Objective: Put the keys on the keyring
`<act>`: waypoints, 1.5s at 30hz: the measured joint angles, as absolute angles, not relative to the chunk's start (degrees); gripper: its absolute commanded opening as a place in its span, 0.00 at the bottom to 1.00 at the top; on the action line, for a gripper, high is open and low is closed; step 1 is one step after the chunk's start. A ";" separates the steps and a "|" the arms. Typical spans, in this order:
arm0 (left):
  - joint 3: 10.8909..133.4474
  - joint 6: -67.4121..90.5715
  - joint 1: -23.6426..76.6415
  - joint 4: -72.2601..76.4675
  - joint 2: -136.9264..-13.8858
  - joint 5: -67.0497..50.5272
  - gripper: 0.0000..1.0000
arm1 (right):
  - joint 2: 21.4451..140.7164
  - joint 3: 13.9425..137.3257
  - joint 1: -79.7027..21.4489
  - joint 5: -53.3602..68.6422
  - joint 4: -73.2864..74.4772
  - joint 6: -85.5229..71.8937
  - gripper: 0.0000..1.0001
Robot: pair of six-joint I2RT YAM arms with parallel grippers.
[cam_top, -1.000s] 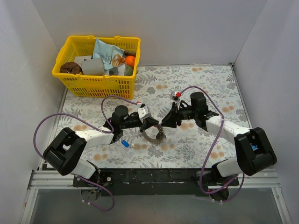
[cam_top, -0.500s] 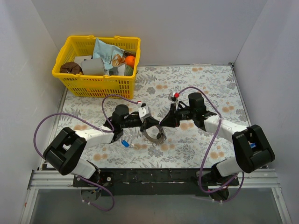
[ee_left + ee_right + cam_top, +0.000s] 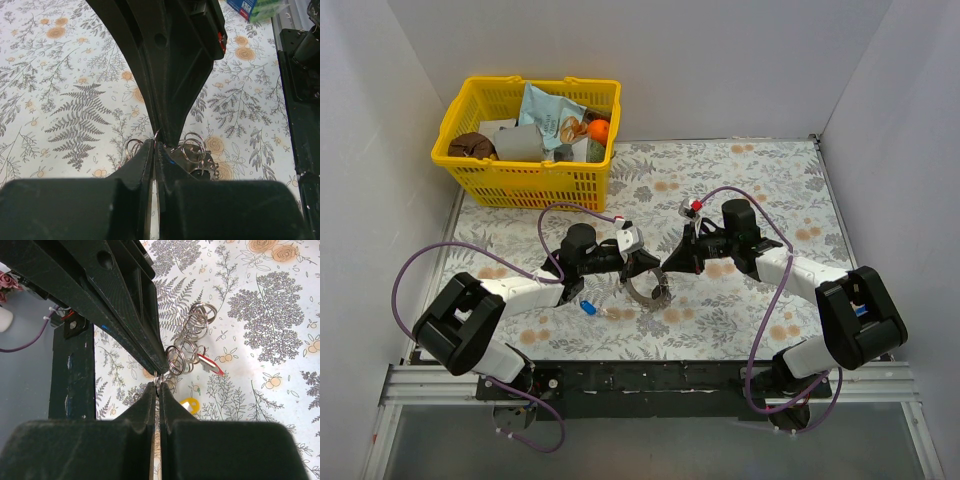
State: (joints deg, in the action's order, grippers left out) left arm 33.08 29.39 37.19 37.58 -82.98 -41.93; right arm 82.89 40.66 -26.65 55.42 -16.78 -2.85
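The keyring (image 3: 651,291), a shiny round piece with a scalloped rim, hangs over the floral cloth from my gripper tips; its jagged edge shows in the left wrist view (image 3: 206,168). Several thin wire rings (image 3: 182,352) are bunched by it, with a red key (image 3: 210,365) and a yellow key head (image 3: 189,404). A blue key (image 3: 588,308) lies apart, to the left on the cloth. My left gripper (image 3: 647,268) and right gripper (image 3: 667,264) meet tip to tip just above the keyring. Both are shut, each pinching a thin wire ring at the tips (image 3: 155,145) (image 3: 158,385).
A yellow basket (image 3: 470,172) full of groceries stands at the back left. White walls close in the left, back and right sides. The black base rail (image 3: 650,380) runs along the near edge. Purple cables loop over both arms.
The right arm has eased slightly left toward the left gripper. The left gripper stays shut at the keyring, the right one has closed, and the blue key has not moved.
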 measured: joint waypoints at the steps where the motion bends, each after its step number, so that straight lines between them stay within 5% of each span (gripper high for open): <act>1: 33.08 29.39 37.19 37.52 -82.96 -41.93 0.00 | 82.89 40.69 -26.65 55.42 -16.73 -2.85 0.01; 4: 33.08 29.32 37.19 37.36 -82.96 -41.93 0.00 | 82.89 40.75 -26.65 55.31 -16.40 -2.79 0.01; 14: 33.17 28.73 37.28 36.99 -82.91 -42.50 0.00 | 79.85 41.56 -26.85 51.99 -14.55 -2.48 0.65; 19: 33.17 28.56 37.26 36.45 -82.89 -42.63 0.00 | 79.15 42.28 -26.85 51.09 -14.79 -2.61 0.64; 29: 33.17 28.38 37.28 36.40 -82.81 -42.70 0.00 | 79.11 42.28 -26.85 51.18 -14.76 -2.61 0.43; 45: 33.17 28.38 37.26 36.38 -82.72 -42.70 0.00 | 79.57 42.19 -26.87 53.15 -14.76 -2.55 0.34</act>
